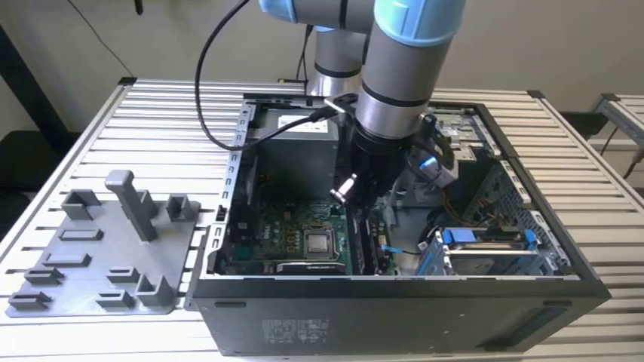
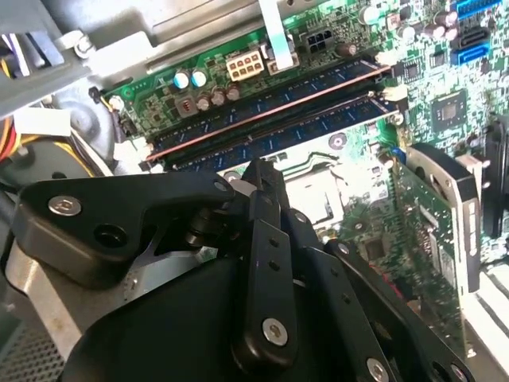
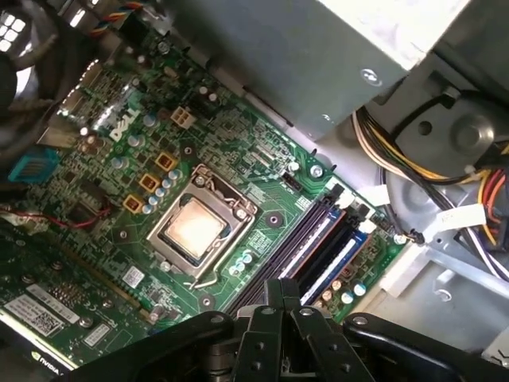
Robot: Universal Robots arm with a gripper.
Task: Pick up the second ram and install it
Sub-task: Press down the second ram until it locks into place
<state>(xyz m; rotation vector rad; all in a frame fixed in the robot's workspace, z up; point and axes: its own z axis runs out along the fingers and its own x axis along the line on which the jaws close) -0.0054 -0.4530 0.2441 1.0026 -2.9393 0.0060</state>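
Note:
My gripper (image 1: 349, 197) hangs inside the open computer case (image 1: 231, 226), just above the memory slots (image 1: 364, 243) to the exterior view's right of the processor (image 1: 320, 242). In both wrist views its black fingers (image 2: 258, 179) are pressed together with nothing visible between them. The second ram (image 2: 274, 137), a long dark blue board with black chips, stands on edge in the slot row nearest my fingertips (image 3: 282, 288). Another stick (image 2: 262, 106) stands in a slot just beyond it. I cannot tell whether the ram is fully seated.
A grey fixture tray (image 1: 60, 271) with upright posts lies on the slatted table at the exterior view's left of the case. Inside the case are the power supply (image 1: 292, 143), cable bundles (image 3: 469, 199), a drive cage (image 1: 488, 245) and an expansion card (image 2: 429, 231).

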